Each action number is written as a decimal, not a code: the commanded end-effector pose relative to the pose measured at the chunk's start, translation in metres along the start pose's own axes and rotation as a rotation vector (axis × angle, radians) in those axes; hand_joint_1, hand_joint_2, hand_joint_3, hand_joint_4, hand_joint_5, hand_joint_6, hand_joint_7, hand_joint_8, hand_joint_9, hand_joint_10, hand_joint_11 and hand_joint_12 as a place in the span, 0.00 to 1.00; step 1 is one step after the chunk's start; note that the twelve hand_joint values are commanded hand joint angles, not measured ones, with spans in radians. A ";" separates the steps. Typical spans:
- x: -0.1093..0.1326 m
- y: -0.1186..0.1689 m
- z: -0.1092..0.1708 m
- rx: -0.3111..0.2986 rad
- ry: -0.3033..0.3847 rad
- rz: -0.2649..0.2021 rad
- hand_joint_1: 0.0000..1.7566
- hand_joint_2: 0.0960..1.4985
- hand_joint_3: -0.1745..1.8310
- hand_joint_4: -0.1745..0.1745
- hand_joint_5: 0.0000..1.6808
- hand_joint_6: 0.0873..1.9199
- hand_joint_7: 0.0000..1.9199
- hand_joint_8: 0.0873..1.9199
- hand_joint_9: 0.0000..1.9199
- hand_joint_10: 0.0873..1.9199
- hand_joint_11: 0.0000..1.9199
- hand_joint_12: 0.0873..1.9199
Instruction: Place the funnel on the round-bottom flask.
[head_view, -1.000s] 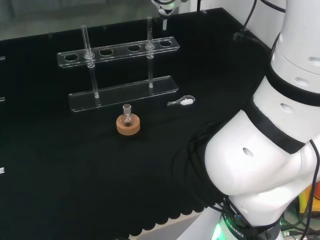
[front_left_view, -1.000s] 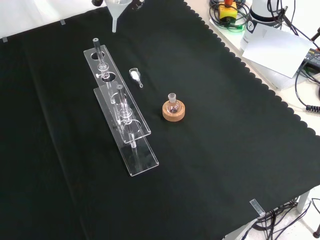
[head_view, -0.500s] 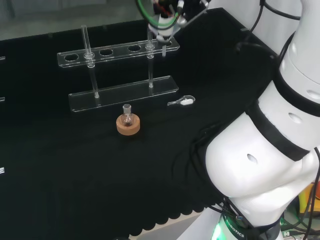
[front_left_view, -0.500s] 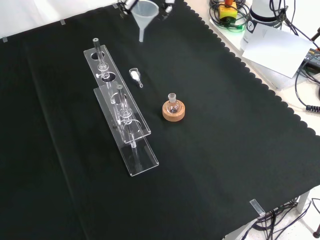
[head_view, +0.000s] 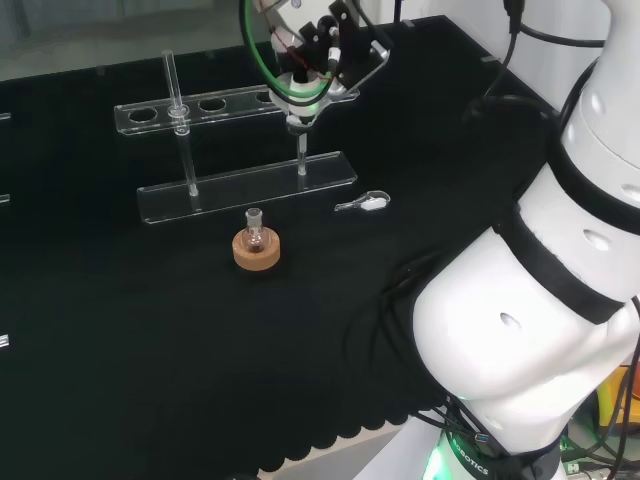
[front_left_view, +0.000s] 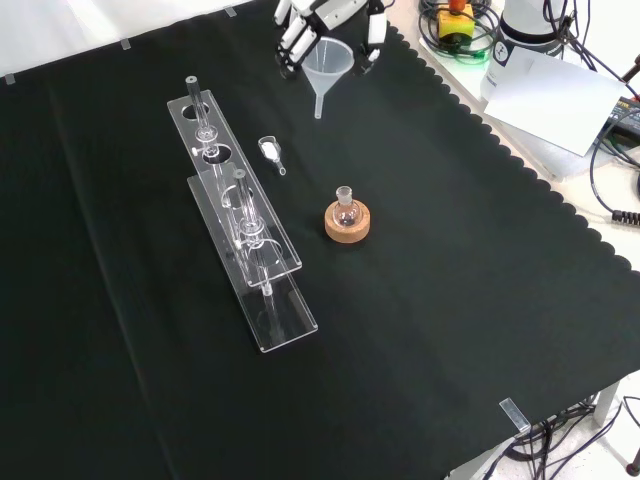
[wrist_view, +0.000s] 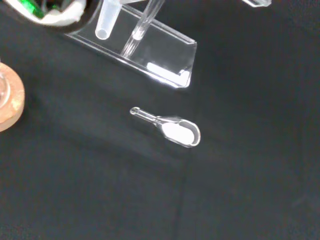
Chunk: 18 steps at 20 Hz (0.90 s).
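A clear funnel (front_left_view: 326, 70) hangs in the air with its spout down, and the hand (front_left_view: 330, 18) is shut on its rim, fingers curled round it at the top of the front view. In the head view the hand (head_view: 318, 45) holds the funnel (head_view: 297, 105) over the rack's right end. The funnel's spout (wrist_view: 107, 23) shows close in the wrist view. A small round-bottom flask (front_left_view: 345, 205) stands upright in a cork ring (front_left_view: 347, 222) mid-cloth, below and slightly right of the funnel in the front view. The flask (head_view: 254, 232) sits in the ring (head_view: 257, 250) in front of the rack.
A clear test-tube rack (front_left_view: 243, 220) with upright tubes lies left of the flask in the front view. A small clear scoop with white powder (front_left_view: 270, 151) lies between rack and funnel; the scoop (wrist_view: 172, 128) shows in the wrist view. The cloth's scalloped edge (front_left_view: 520, 160) runs at right.
The hand has come down and toward the flask with the funnel, moving right and lower in the front view and left and lower in the head view. The flask and rack stay put.
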<state>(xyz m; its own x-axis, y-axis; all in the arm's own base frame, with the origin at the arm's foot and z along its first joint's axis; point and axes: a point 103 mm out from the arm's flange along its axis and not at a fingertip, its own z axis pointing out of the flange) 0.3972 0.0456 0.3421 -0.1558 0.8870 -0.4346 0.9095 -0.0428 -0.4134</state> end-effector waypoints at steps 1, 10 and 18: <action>0.034 0.022 0.012 0.026 0.011 -0.049 0.52 0.45 0.43 0.73 0.49 0.38 0.42 0.29 0.61 0.13 0.43 0.56; 0.058 0.033 0.030 0.038 -0.001 -0.069 0.52 0.45 0.44 0.72 0.49 0.38 0.42 0.29 0.61 0.13 0.43 0.56; 0.081 0.036 0.031 0.033 -0.014 -0.085 0.52 0.46 0.44 0.71 0.49 0.38 0.43 0.29 0.61 0.13 0.43 0.55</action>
<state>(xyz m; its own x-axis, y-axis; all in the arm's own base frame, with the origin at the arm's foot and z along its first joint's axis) 0.4055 0.0835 0.2837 -0.2221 0.8850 -0.4092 0.8815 0.0029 -0.4722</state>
